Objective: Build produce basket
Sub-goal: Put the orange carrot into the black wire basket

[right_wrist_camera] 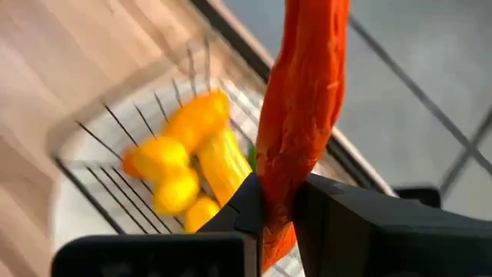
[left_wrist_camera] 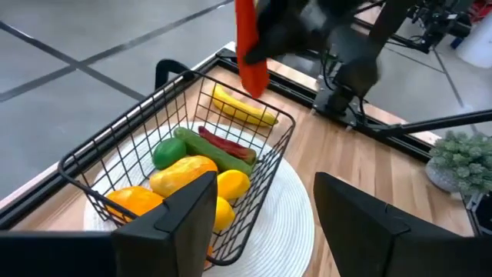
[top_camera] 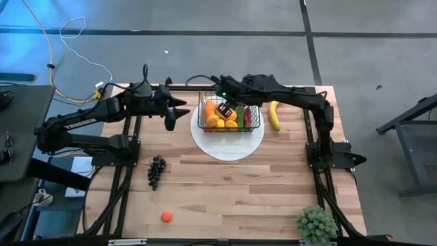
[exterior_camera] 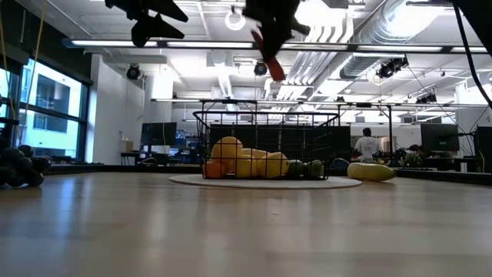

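Light wooden tabletop (top_camera: 232, 184) carries a round white plate (top_camera: 229, 147) near the middle of its far edge, and the basket (top_camera: 229, 116) stands on that plate. Inside the basket lie yellow and orange fruits (left_wrist_camera: 184, 173), a green pepper (left_wrist_camera: 196, 146) and a red pepper (left_wrist_camera: 223, 144).

Right gripper (top_camera: 225, 91) hangs above the basket's far side, well clear of the rim. Its fingers are pressed together on a long red-orange pepper (right_wrist_camera: 300, 115), which dangles lengthwise from the grip over the basket's contents. In the low view this pepper (exterior_camera: 269, 58) shows high above the wire rim, not touching it.

Left gripper (top_camera: 171, 113) hovers beside the basket on the side toward the tabletop's left edge, raised off the surface. Its fingers (left_wrist_camera: 177, 219) stand spread apart with nothing between them.

Outside the basket:
- Banana (top_camera: 274, 115): on the tabletop just beside the plate, toward the right edge.
- Dark grapes (top_camera: 156, 171): near the left edge, about midway along it.
- Small orange-red round fruit (top_camera: 166, 216): close to the near edge, left of centre.
- Spiky green potted plant (top_camera: 316, 223): at the near right corner.
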Controlling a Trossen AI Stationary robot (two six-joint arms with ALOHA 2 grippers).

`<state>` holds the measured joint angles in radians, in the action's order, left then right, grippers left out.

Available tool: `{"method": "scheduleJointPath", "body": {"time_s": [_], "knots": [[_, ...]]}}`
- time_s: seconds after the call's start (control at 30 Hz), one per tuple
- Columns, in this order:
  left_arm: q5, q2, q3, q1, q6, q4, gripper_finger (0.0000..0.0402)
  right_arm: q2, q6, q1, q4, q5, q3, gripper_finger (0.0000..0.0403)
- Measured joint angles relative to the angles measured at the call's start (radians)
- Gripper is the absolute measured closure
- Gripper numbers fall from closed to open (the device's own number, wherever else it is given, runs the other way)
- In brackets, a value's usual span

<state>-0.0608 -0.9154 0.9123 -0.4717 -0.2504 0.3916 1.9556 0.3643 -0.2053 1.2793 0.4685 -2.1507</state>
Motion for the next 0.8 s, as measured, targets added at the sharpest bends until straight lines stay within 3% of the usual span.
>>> {"method": "scheduleJointPath", "body": {"time_s": [0.23,0.43,0.8], "knots": [[0.006,0.000,0.000,0.000,0.000,0.000,0.0197,-0.003,0.052,-0.068,-0.009,-0.085,0.175,0.0383],[0.022,0.000,0.000,0.000,0.000,0.000,0.0197,-0.003,0.118,-0.149,-0.034,-0.257,0.295,0.0382],[0.024,0.000,0.000,0.000,-0.016,0.012,0.0197,-0.003,0.154,-0.246,-0.103,-0.444,0.451,0.0359]]}}
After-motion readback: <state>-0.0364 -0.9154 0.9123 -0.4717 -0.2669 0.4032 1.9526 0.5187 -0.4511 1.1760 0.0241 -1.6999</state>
